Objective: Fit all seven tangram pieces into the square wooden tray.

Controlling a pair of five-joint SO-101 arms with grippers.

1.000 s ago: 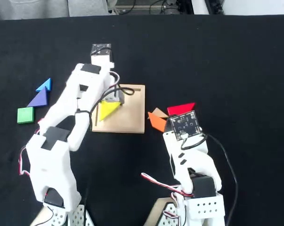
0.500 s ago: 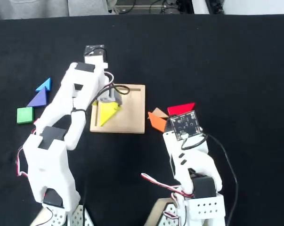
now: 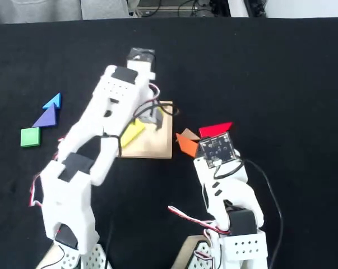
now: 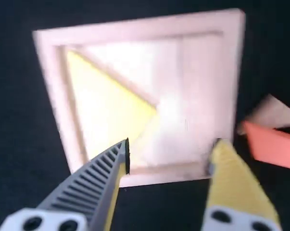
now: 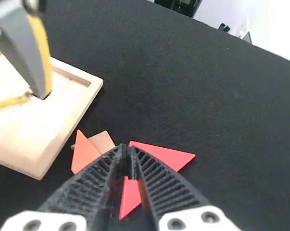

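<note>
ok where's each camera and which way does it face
High view: fixed above the table, looking down; both arms show, left arm over the tray, right arm by the red triangle.
Left wrist view: on that wrist, looking down into the tray at the yellow triangle; open left end effector shows.
Right wrist view: on that wrist, looking along the table at the red triangle; shut right end effector shows.
Both wrist views share the tray and an orange piece.

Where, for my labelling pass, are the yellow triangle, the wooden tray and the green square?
yellow triangle [image 4: 104, 106], left wrist view, middle of its top face.
wooden tray [image 4: 135, 31], left wrist view, on its raised rim.
green square [image 3: 29, 137], high view, middle of its top face.
</note>
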